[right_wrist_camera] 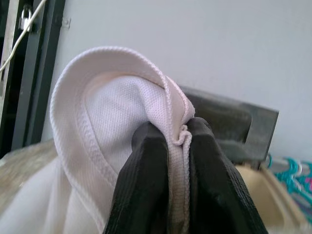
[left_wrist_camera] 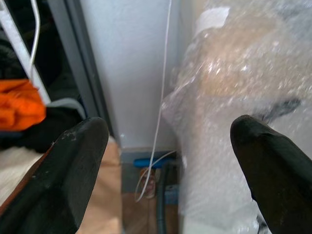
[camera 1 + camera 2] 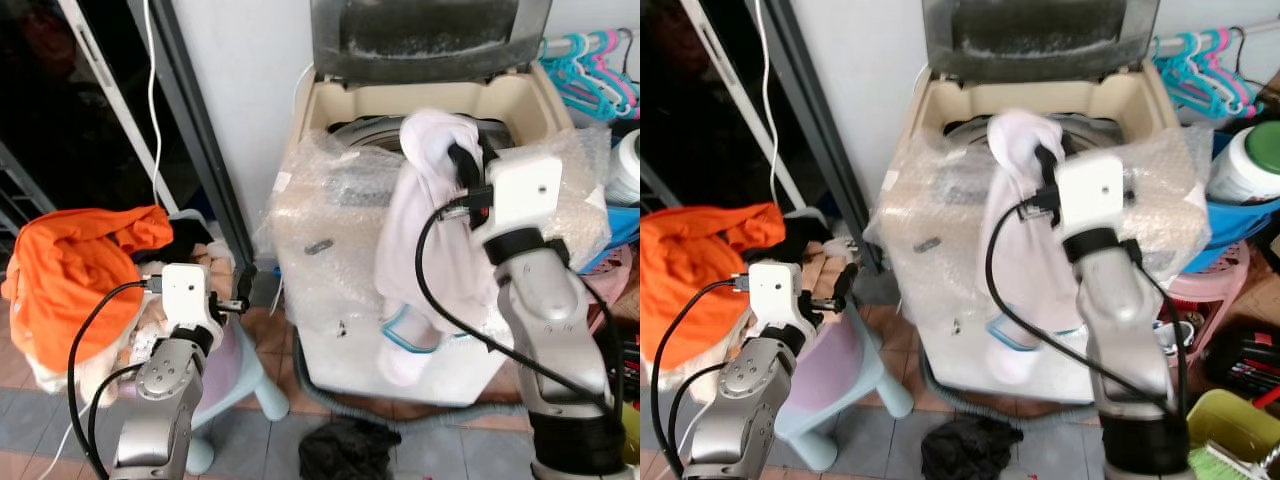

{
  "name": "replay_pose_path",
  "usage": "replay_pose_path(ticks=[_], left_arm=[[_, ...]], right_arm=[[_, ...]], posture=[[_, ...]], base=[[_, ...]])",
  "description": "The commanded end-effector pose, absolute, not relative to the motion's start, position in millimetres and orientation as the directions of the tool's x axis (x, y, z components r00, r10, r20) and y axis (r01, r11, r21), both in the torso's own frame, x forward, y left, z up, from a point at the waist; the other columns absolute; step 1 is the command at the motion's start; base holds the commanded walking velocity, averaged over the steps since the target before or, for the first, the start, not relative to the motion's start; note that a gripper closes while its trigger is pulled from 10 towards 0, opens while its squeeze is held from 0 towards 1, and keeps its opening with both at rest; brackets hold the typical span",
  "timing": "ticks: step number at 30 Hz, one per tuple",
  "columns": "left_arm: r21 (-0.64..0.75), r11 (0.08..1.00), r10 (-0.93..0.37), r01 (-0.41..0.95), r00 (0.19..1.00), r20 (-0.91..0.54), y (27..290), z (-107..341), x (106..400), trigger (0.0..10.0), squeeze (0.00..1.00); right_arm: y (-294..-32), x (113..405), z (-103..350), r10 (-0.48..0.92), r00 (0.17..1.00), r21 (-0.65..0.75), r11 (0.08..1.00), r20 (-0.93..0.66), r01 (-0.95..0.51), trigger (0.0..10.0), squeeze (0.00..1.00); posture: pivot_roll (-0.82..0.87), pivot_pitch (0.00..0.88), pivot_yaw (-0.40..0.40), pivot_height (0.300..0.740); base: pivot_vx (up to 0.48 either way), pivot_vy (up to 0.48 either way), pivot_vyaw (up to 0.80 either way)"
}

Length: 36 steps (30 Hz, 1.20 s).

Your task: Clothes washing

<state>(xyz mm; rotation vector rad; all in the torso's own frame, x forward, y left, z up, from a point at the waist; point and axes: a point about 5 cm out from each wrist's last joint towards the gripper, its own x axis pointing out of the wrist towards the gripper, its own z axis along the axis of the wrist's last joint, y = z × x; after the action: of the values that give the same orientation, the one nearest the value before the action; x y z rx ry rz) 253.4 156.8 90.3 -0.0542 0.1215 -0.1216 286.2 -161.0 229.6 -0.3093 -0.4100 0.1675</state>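
- Right wrist view: right gripper (image 1: 176,141) pinching the white garment (image 1: 112,131) tight, over the washing machine (image 3: 400,250).
- left gripper (image 2: 165,161) spread wide beside the orange cloth (image 3: 75,265).

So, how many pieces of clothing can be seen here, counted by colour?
Pale pink: 1, the garment held by the right gripper at the washer.
Orange: 1, cloth beside the left gripper.
Black: 2, bundle on the floor and cloth beside the orange one.
Beige and cream: at least 1, in the pile with the orange cloth.
Total: at least 5
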Motion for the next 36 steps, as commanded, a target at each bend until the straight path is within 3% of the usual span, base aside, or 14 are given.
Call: replay_pose_path(ticks=[1,13,16,18,19,22,26,28,29,30,36], left_arm=[[-0.062,0.993,-0.110,0.104,0.988,-0.112,160,93,254,10.0,0.00],[-0.069,0.993,-0.105,0.097,0.987,-0.123,160,92,255,10.0,0.00],[-0.071,0.992,-0.111,0.103,0.986,-0.126,159,92,256,10.0,0.00],[-0.072,0.992,-0.113,0.105,0.985,-0.129,158,91,257,10.0,0.00],[-0.071,0.992,-0.113,0.105,0.985,-0.130,158,91,257,10.0,0.00],[-0.072,0.993,-0.104,0.095,0.986,-0.131,157,90,257,10.0,0.00],[-0.077,0.993,-0.098,0.089,0.986,-0.132,157,90,256,10.0,0.00],[-0.077,0.993,-0.096,0.087,0.987,-0.132,157,90,256,10.0,0.00],[-0.075,0.994,-0.094,0.084,0.987,-0.133,157,90,256,10.0,0.00],[-0.074,0.994,-0.093,0.083,0.987,-0.134,157,89,256,10.0,0.00],[-0.044,0.994,-0.106,0.101,0.984,-0.141,156,89,260,10.0,0.00]], right_arm=[[-158,293,246,0.268,0.873,-0.331,0.934,0.408,-0.133,10.0,0.00],[-145,342,306,0.412,0.777,-0.392,0.890,0.476,-0.232,10.0,0.00],[-168,375,359,0.235,0.810,-0.310,0.948,0.538,-0.068,10.0,0.00],[-185,380,388,0.108,0.796,-0.213,0.977,0.595,0.027,10.0,0.00],[-200,372,427,0.022,0.713,-0.163,0.978,0.701,0.131,10.0,0.00],[-199,364,453,0.077,0.642,-0.203,0.971,0.763,0.124,10.0,0.00],[-187,386,397,0.153,0.780,-0.278,0.960,0.606,0.028,10.0,0.00],[-178,394,348,0.221,0.849,-0.297,0.951,0.480,-0.080,10.0,0.00],[-170,393,309,0.289,0.883,-0.297,0.937,0.369,-0.183,10.0,0.19],[-166,391,293,0.321,0.891,-0.294,0.928,0.320,-0.229,10.0,1.00],[-165,354,241,0.387,0.891,-0.340,0.892,0.236,-0.297,10.0,1.00]], posture=[[-0.08,0.000,0.117,0.740],[-0.07,0.000,0.112,0.740],[-0.07,0.000,0.111,0.740],[-0.07,0.000,0.109,0.740],[-0.07,0.000,0.104,0.740],[-0.07,0.000,0.092,0.740],[-0.06,0.000,0.084,0.740],[-0.06,0.000,0.085,0.740],[-0.06,0.000,0.085,0.740],[-0.06,0.000,0.085,0.740],[-0.08,0.000,0.102,0.740]], base=[[0.262,0.000,0.00],[0.241,0.000,0.00],[0.000,0.000,0.00],[0.000,0.000,0.00],[0.000,0.000,0.00],[0.000,0.000,0.00],[0.000,0.000,0.00],[0.000,0.000,0.00],[0.000,0.000,0.00],[0.000,0.000,0.00],[0.000,0.000,0.00]])
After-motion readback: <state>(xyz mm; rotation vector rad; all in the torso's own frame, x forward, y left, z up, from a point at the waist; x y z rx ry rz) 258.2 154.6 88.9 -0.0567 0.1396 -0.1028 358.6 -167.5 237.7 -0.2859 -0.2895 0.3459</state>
